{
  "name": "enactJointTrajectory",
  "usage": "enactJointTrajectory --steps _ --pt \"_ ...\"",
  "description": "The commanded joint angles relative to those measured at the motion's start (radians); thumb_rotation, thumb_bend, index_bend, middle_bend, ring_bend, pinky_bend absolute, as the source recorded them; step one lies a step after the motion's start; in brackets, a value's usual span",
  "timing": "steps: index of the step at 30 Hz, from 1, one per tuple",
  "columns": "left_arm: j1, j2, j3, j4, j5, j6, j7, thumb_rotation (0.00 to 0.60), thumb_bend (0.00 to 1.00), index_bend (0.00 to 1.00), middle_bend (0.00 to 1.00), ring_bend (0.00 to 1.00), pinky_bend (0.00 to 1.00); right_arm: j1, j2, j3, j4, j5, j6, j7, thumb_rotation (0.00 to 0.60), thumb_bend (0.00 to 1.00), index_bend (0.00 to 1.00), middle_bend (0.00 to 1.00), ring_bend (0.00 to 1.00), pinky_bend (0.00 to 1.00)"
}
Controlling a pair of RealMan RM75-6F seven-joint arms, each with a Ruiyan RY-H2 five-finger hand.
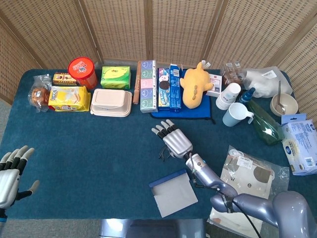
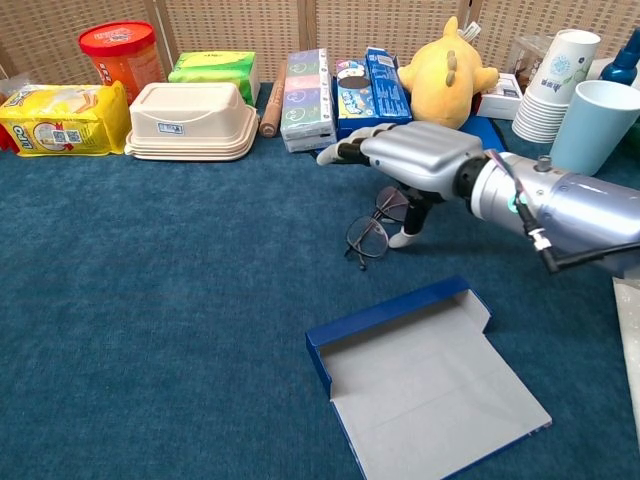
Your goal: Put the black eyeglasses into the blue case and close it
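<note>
The desk has a row of boxes, a tub and a yellow plush toy along its far edge, and cups, a bowl and packets crowd its right edge. The broad middle and left part of the blue cloth lie bare. The blue case lies open and flat near the front edge, right of centre, its lid spread toward the front. The black eyeglasses lie on the cloth just beyond the case, toward the desk's middle, apart from it. The right hand hovers over the eyeglasses, palm down and fingers stretched out, holding nothing; its thumb reaches down just beside the frame, and contact cannot be told. The left hand sits at the front left corner, fingers apart and empty.
</note>
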Motion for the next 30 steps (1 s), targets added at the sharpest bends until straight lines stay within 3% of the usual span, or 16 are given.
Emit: enactJointTrajectory --steps 1,9,15,22,30 --pt "0.002 0.001 0.000 0.003 -0.001 0.002 -0.006 0.600 0.27 0.06 0.06 0.00 0.00 0.017 -0.023 0.013 0.025 0.015 0.003 -0.009 0.600 0.03 0.09 0.11 0.00 0.07" --pt "0.004 -0.003 0.003 0.021 0.003 0.001 -0.028 0.600 0.27 0.06 0.05 0.00 0.00 0.045 -0.018 0.040 0.010 0.062 0.001 -0.082 0.600 0.03 0.07 0.10 0.00 0.07" --pt "-0.005 -0.012 -0.002 0.040 0.009 -0.009 -0.046 0.600 0.27 0.06 0.05 0.00 0.00 -0.006 0.090 0.016 -0.191 0.126 0.037 -0.196 0.600 0.03 0.05 0.10 0.00 0.07" --pt "-0.014 -0.017 -0.004 0.059 0.014 -0.022 -0.069 0.600 0.27 0.06 0.05 0.00 0.00 -0.074 0.202 -0.048 -0.473 0.229 0.116 -0.387 0.600 0.03 0.01 0.09 0.00 0.07" --pt "-0.023 -0.006 -0.010 0.062 0.016 -0.028 -0.077 0.600 0.27 0.06 0.05 0.00 0.00 -0.101 0.244 -0.103 -0.613 0.270 0.173 -0.480 0.600 0.03 0.00 0.09 0.00 0.07"
